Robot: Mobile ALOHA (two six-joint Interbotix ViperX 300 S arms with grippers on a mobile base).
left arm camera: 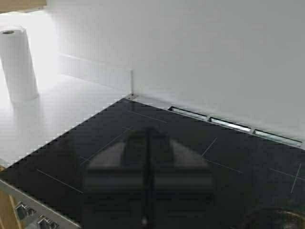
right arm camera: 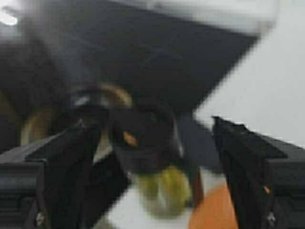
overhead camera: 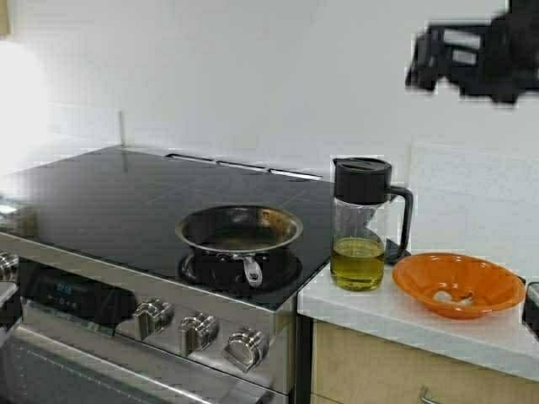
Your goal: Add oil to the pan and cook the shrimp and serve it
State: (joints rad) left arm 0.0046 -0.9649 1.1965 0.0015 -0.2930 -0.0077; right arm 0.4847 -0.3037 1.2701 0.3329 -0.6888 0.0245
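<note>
Oil [overhead camera: 357, 263] is sitting in the bottom part of a clear jug [overhead camera: 362, 223] with a black lid and a black side handle. The jug is standing upright on the white counter [overhead camera: 472, 332], just beside the right edge of the black stovetop [overhead camera: 109, 198]. Its handle is pointing right.

Left of the jug, the steel pan [overhead camera: 239, 231] is resting on the near right burner of the stovetop, with its short handle pointing toward the near edge. The inside of the pan is looking dark and browned.

Right of the jug, an orange bowl [overhead camera: 459, 284] is sitting on the counter, and a few pale shrimp [overhead camera: 453, 295] are lying in it.

High at the far right, the right gripper [overhead camera: 421, 63] is hanging in the air above the jug and bowl, well apart from both. In the right wrist view its 2 fingers [right arm camera: 248, 162] are standing wide apart with nothing between them, and the jug's lid is showing below the gap.

In the left wrist view, the left gripper [left arm camera: 147, 191] is hovering over the bare left part of the stovetop with its fingers pressed together, holding nothing. A white paper towel roll [left arm camera: 18, 64] is standing on the counter far to the left of the stove.

Several knobs [overhead camera: 195, 332] are lining the stove's front panel.
</note>
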